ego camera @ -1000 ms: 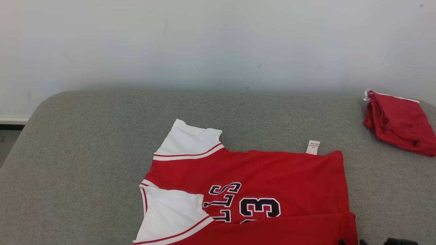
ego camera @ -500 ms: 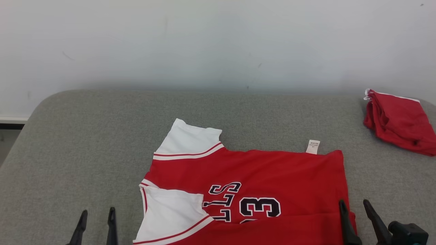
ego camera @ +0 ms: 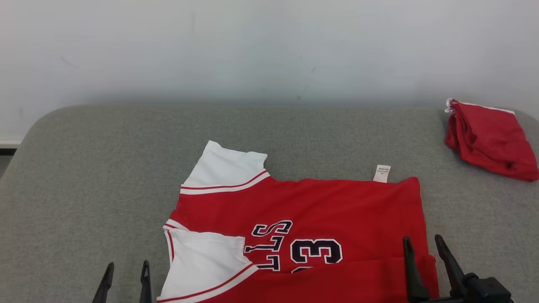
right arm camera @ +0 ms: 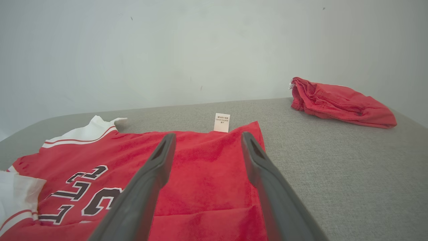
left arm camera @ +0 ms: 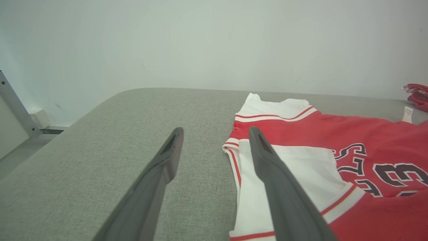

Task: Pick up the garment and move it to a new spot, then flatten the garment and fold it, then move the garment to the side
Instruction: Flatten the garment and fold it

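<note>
The garment (ego camera: 320, 210) is a red jersey with white sleeves and dark lettering, lying flat on the grey padded table (ego camera: 105, 176), its near edge folded over itself. It also fills the right of the left wrist view (left arm camera: 334, 147) and the lower left of the right wrist view (right arm camera: 187, 167). My left gripper (ego camera: 126, 269) stands open over bare table just left of the near white sleeve (ego camera: 202, 261). My right gripper (ego camera: 421, 244) is open above the jersey's right hem corner. Neither holds anything.
A crumpled red cloth (ego camera: 488, 139) lies at the table's far right corner, also seen as the cloth (right arm camera: 337, 102) in the right wrist view. A white care label (ego camera: 382, 173) sticks out from the jersey's far edge. A pale wall rises behind the table.
Both grippers have risen into the head view from the bottom edge, the right one opening wide. The camera has shifted slightly, so the whole scene sits a little higher and to the left.
</note>
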Motion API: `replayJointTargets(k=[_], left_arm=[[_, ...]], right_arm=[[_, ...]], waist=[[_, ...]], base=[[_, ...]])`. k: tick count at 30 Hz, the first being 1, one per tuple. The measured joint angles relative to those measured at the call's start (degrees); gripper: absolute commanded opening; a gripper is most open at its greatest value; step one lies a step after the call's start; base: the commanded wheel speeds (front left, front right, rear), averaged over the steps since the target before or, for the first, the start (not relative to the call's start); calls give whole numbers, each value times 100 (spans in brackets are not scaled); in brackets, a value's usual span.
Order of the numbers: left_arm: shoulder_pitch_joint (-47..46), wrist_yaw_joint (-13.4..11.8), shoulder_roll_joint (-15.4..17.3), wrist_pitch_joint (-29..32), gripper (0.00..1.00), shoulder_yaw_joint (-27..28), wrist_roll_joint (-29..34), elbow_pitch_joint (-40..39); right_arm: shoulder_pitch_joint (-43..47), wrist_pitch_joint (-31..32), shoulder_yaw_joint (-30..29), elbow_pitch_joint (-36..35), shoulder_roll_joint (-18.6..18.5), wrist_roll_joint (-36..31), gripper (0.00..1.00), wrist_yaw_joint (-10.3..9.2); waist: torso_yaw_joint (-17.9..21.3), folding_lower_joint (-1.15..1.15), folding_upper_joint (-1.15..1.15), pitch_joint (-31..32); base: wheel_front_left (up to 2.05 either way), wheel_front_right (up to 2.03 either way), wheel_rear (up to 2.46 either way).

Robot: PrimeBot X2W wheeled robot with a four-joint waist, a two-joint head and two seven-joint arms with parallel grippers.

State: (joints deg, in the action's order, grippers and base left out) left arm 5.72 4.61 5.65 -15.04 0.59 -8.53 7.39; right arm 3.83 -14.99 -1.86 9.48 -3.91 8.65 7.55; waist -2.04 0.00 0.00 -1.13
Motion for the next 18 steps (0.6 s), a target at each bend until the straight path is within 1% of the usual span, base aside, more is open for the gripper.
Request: replayJointTargets(k=[7,10,12,15,18], left_arm=[[-193,163,-48,0,100,196,58,255],[-393,216,33,0,100,197,107,366],[-577,249,153,0,100,189,94,456],[-926,263,421,0,100,91,10,681],[-1379,281,714,0,100,-233,-221,981]], right_arm=[[-90,0,63,-41,62,-145,100,0],[-240,-1,62,19,70,-198,100,0],[-369,-1,55,82,75,-223,100,0],[-582,-13,23,252,78,-242,100,0],[-833,-15,30,443,82,-294,100,0]], waist=[[125,1,0,-193],[208,1,0,-239],[274,1,0,-262],[385,1,0,-284],[508,0,0,-309]], base=[[0,0,0],[0,0,0],[0,0,0],[0,0,0],[0,0,0]])
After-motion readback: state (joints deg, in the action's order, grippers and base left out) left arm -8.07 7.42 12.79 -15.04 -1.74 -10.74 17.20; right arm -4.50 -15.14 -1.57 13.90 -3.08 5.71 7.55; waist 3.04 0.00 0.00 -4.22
